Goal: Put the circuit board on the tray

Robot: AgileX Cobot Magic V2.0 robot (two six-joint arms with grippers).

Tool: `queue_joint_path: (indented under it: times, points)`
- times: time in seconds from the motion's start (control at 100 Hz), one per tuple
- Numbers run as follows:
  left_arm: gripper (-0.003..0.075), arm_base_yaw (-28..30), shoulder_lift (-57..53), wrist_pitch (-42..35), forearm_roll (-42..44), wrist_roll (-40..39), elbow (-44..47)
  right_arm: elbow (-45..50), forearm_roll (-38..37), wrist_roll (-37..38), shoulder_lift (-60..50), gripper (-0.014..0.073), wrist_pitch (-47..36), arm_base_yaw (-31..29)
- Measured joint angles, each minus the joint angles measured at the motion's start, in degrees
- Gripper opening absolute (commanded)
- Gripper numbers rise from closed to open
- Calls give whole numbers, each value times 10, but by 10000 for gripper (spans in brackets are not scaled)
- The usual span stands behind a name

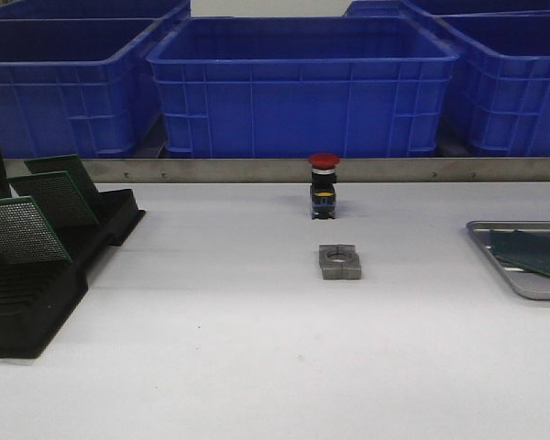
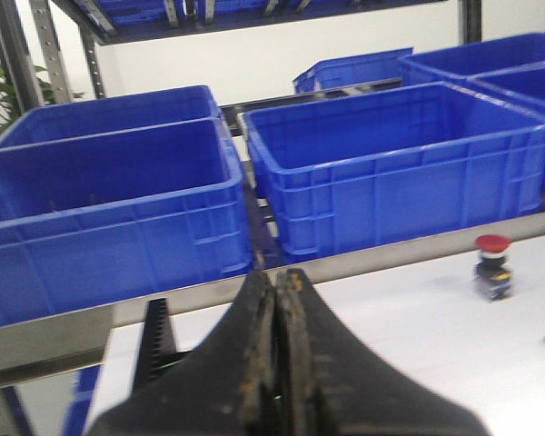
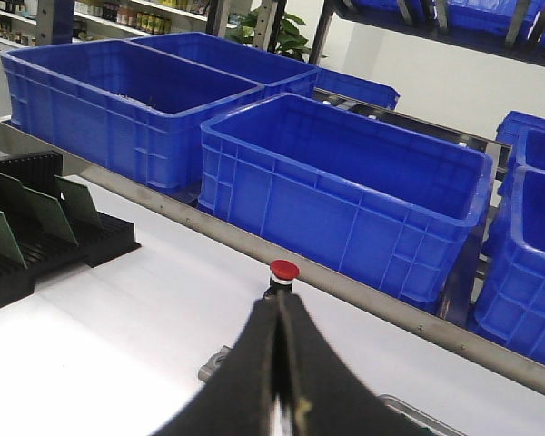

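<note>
While both arms hang back from the work, left end effector (image 2: 277, 363) and right end effector (image 3: 280, 363) closed on nothing, fingers pressed together. Green perforated circuit boards (image 1: 23, 229) upright and leaning in the black slotted rack (image 1: 37, 302) on the left of the white surface (image 1: 257, 367); one board (image 1: 530, 252) already flat in the silver tray (image 1: 522, 284) at far right. Likely light, thin, rigid, somewhat brittle: best pinched by a bare top edge, lifted straight out of the slot.
</note>
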Motion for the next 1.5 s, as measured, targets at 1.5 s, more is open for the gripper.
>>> queue_joint_path:
  times: [1.5]
  points:
    - [-20, 1, -86, -51, 639, -724, 130, 0, -1, 0, 0, -62, 1, 0]
